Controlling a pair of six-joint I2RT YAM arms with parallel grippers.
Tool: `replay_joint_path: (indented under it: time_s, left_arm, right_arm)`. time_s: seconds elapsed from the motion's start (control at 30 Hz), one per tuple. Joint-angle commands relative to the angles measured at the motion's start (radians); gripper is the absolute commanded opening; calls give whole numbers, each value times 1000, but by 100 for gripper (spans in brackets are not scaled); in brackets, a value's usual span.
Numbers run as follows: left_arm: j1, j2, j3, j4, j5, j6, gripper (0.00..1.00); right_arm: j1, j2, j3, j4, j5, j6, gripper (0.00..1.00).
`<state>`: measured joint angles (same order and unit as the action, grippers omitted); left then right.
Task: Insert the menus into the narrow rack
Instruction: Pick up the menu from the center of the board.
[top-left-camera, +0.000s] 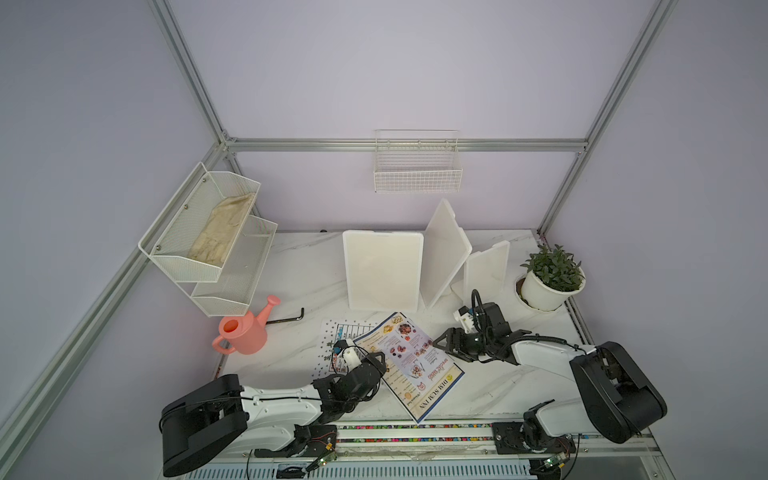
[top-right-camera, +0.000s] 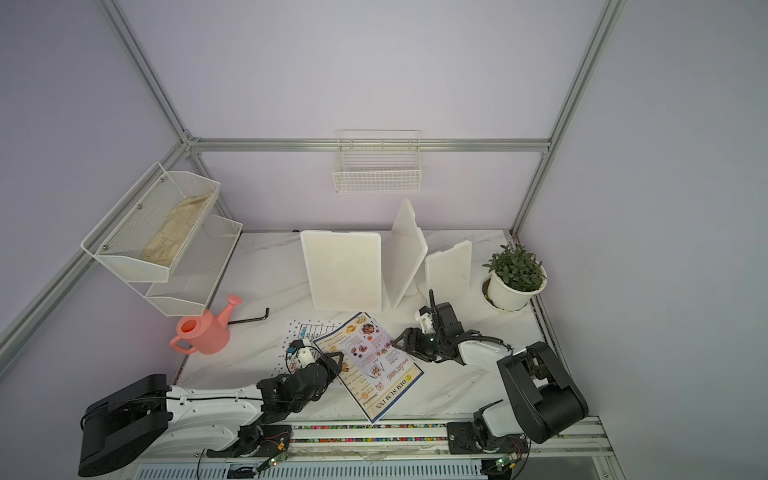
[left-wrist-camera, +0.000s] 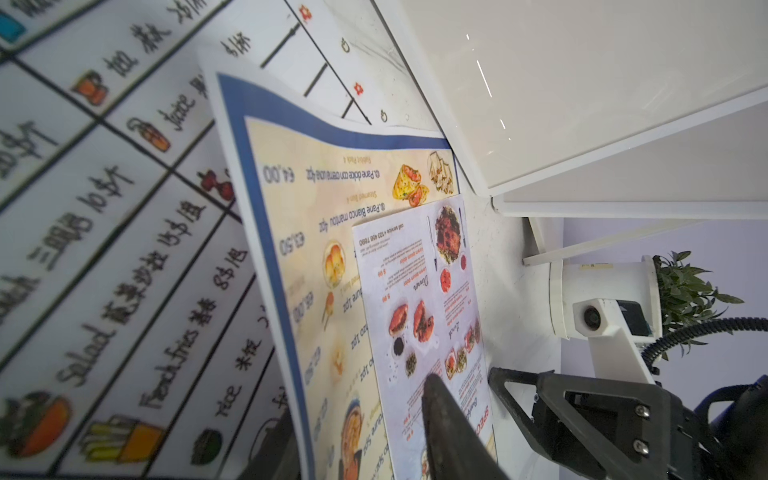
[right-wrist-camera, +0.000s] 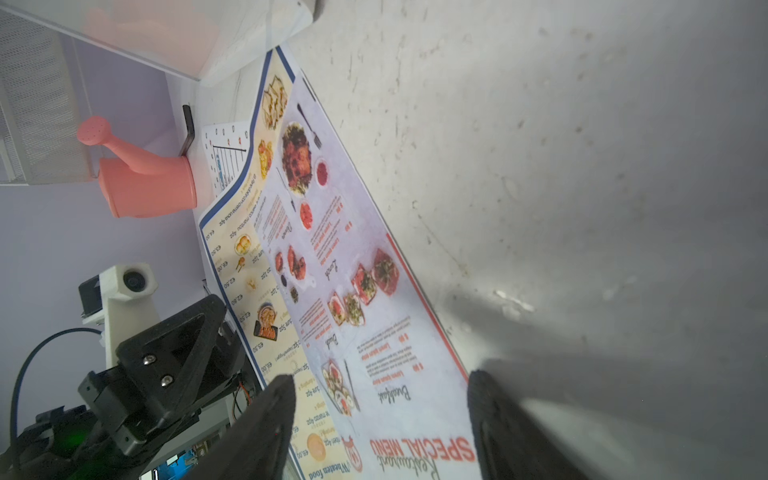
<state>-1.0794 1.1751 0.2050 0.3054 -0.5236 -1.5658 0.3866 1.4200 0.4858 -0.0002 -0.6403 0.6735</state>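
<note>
Three menus (top-left-camera: 409, 365) lie stacked on the marble table (top-left-camera: 291, 270) (small leaflet uppermost), just before the upright white boards (top-left-camera: 382, 270). Left gripper (top-left-camera: 376, 360) straddles their left edge, jaws parted; right gripper (top-left-camera: 441, 343) gapes, empty.

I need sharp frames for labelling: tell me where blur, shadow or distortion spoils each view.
Both top views: wide-angle bending of the frame posts, dim but sharp. Left wrist view: grid menu blurred up close. Right wrist view: right gripper fingers soft, dark shadow across the table.
</note>
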Motion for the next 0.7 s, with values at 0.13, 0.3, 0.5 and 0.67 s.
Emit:
replay_joint_path:
  time_s: [0.13, 0.3, 0.5, 0.67]
  left_arm:
    - [23, 61, 8, 109, 30, 51, 29]
    - [24, 44, 23, 60, 28, 54, 16]
    - [24, -61, 71, -109, 11, 101, 0]
    - [24, -185, 168, -330, -8, 155, 0]
  right_arm:
    - [13, 30, -24, -42, 9, 15, 70]
    - [14, 23, -17, -66, 50, 15, 70]
    - [13, -4, 3, -106, 100, 13, 70]
    - [13, -110, 78, -285, 298, -9, 72]
